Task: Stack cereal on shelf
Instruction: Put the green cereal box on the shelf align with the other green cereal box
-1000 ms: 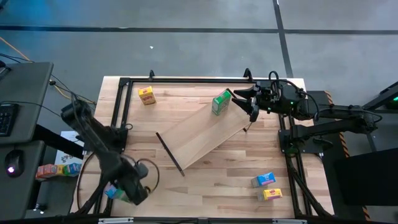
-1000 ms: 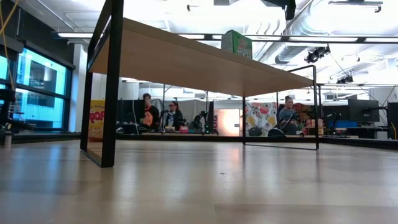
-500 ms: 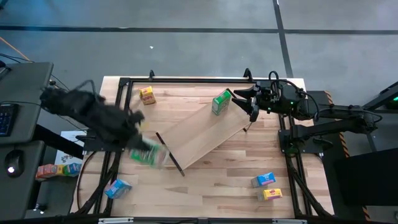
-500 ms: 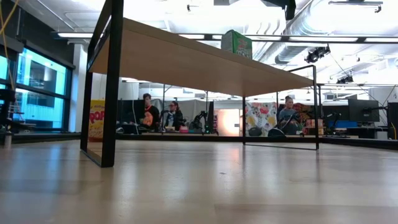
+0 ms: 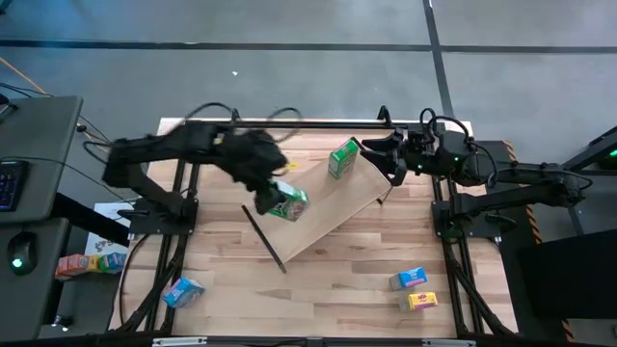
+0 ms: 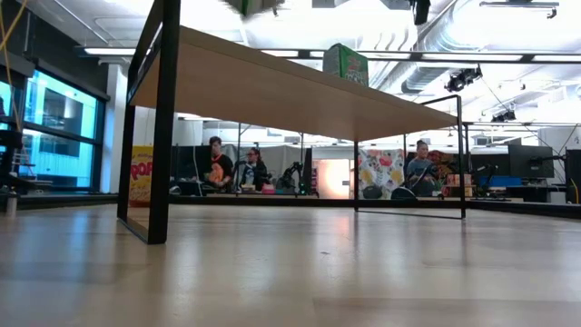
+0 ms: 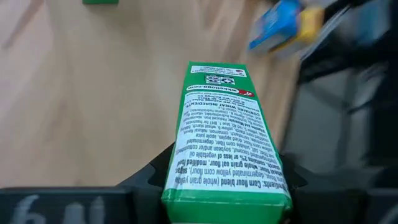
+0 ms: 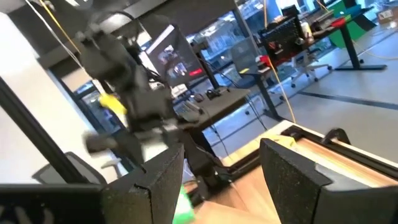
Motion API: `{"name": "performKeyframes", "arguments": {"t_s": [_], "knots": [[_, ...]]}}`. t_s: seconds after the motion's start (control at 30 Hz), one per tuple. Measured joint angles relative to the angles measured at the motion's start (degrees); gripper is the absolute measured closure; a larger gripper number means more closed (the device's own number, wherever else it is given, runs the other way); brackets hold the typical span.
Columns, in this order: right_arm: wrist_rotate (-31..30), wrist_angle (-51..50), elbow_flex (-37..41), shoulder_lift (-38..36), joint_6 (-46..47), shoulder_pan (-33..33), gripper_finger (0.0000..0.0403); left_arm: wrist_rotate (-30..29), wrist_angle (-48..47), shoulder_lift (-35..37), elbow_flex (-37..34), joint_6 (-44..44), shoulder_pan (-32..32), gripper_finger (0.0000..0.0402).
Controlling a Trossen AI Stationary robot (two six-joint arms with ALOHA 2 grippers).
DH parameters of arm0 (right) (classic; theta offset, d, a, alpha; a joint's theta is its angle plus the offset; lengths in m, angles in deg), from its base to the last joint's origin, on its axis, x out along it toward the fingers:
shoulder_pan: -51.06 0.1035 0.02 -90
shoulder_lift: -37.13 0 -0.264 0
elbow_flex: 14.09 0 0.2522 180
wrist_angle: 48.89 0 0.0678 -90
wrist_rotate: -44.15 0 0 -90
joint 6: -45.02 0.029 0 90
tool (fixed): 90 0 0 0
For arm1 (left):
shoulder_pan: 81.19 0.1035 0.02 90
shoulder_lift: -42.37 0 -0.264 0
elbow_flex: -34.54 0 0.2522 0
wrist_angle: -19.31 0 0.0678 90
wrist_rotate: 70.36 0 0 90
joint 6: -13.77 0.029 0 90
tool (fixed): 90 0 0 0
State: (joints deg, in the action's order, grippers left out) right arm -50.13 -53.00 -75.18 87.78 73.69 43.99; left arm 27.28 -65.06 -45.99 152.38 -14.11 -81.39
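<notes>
The shelf (image 5: 326, 210), a long light-wood board, stands slantwise on the table on its dark end panels (image 6: 163, 127). One green cereal box (image 5: 342, 159) stands upright on its far right end. My left gripper (image 5: 278, 196) hangs over the shelf's left half, shut on a second green cereal box (image 7: 221, 146), which also shows blurred at the top edge of the low view (image 6: 254, 7). My right gripper (image 5: 388, 160) is open beside the shelf's right end, nothing between its fingers (image 8: 158, 180). Whether it touches the shelf I cannot tell. My left gripper pinches the green box between its two fingers, which sit on the box's two broad faces near one end (image 7: 186, 186). The narrow printed side faces the wrist camera and the box reaches forward past the fingers. The fingers slant down from the table's left. The box is lifted clear above the shelf.
A yellow box (image 5: 228, 146) lies at the table's far left and a blue box (image 5: 183, 289) at the near left. A blue box (image 5: 412, 278) and a yellow box (image 5: 421, 301) lie at the near right. A black frame (image 5: 289, 123) runs along the table's edges.
My left gripper has risen from the table's near left corner and swung toward the far and right side to above the shelf, rolling its wrist on the way. It has carried the green box, lifted clear of the table. The blue box stayed at the near left.
</notes>
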Motion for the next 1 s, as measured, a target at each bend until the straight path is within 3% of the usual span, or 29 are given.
{"name": "performKeyframes", "arguments": {"t_s": [0.33,0.73,1.0], "knots": [[0.20,0.02,0.00,0.00,-0.20,0.00,0.0199,-5.58,-7.61,-11.16,6.37,16.27,-0.32,0.0269],[0.17,-0.54,0.00,0.00,-0.61,0.00,0.0199,-13.02,-7.63,-12.39,6.54,23.05,-2.77,0.0249],[0.17,-0.89,0.00,0.00,-0.61,0.00,0.0199,-11.33,-8.93,-12.96,6.54,23.27,-2.96,0.0233]]}}
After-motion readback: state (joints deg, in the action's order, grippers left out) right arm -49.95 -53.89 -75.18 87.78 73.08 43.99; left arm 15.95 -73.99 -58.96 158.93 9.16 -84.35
